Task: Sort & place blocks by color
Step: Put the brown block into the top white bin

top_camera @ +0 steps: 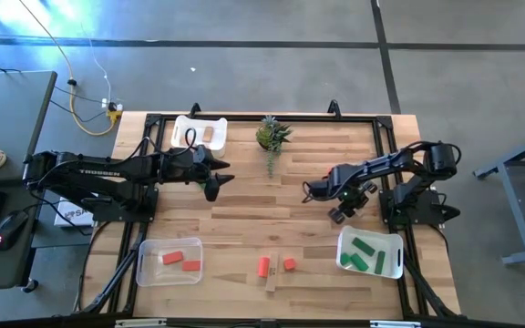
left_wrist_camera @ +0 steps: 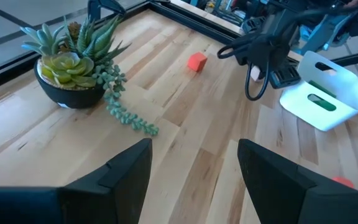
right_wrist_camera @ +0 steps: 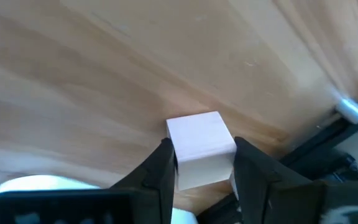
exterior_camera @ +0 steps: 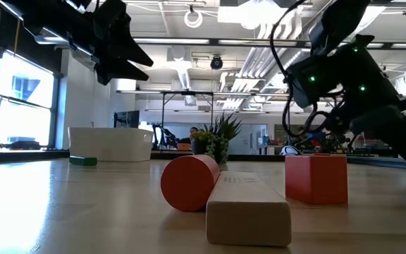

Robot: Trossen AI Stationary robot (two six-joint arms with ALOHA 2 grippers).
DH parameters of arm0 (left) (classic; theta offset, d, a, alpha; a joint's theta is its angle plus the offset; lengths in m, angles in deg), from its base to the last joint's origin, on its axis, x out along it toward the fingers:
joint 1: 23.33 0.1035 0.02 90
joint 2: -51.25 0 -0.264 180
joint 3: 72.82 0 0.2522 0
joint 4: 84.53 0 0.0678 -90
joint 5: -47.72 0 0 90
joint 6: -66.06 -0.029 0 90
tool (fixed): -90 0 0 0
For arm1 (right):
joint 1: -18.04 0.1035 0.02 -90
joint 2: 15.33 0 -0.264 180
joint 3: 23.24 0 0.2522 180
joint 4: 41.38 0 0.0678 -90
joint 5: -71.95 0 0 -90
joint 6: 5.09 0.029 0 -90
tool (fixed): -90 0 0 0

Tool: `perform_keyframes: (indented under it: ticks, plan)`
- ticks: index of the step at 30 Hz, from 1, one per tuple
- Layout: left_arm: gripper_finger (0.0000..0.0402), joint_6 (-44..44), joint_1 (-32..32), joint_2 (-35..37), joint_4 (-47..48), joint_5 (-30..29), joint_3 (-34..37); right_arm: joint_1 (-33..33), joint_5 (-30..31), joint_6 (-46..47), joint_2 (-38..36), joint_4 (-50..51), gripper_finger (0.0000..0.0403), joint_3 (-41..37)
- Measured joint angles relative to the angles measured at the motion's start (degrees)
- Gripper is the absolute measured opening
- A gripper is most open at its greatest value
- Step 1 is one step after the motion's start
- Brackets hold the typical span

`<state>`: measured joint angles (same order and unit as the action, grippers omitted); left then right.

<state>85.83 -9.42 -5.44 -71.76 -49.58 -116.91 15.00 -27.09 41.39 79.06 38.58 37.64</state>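
Clamped between the right gripper [right_wrist_camera: 201, 163]'s two dark fingers sits a pale tan cube [right_wrist_camera: 199, 154], raised over bare wood.

From above, that gripper [top_camera: 346, 206] hangs at about three o'clock on the table [top_camera: 244, 191], just up from the white bin [top_camera: 370, 252] of green blocks [top_camera: 365, 248]. Two red blocks [top_camera: 181, 261] lie in the clear bin [top_camera: 169, 261] at seven o'clock; red pieces [top_camera: 275, 265] and a tan bar [top_camera: 271, 276] lie at six.

Level view: tan bar [exterior_camera: 247, 208] nearest, red cylinder [exterior_camera: 189, 183] touching it.

Left gripper [left_wrist_camera: 194, 165] hovers with fingers spread, holding nothing, near the potted plant [left_wrist_camera: 73, 65].

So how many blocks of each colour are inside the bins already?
Red-orange wooden blocks, clear plastic bin: 2
Green wooden blocks, near white plastic bin: 4
Tan wooden block, far white plastic bin: 1
Total: 7
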Motion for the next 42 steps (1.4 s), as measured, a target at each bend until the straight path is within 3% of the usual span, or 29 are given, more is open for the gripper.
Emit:
perform_keyframes:
  ticks: [10,22,34,42]
  plan:
    - [0.0225,0.8,-0.02,0.0,-0.04,5.08,0.0,0.01,4.78,-0.03,-0.04,-0.99,0.01,13.39]
    - [0.0225,-8.52,-0.24,0.0,-2.11,6.02,0.0,0.01,5.58,-0.33,-0.11,-12.86,0.01,28.72]
    - [0.0225,-20.12,-6.53,0.0,-10.21,7.1,0.02,0.04,-1.19,2.19,-0.11,-38.19,0.01,30.84]
    - [0.0225,-24.55,-11.28,0.0,-11.69,2.39,0.02,0.08,-3.73,4.48,-0.11,-47.28,0.01,30.84]
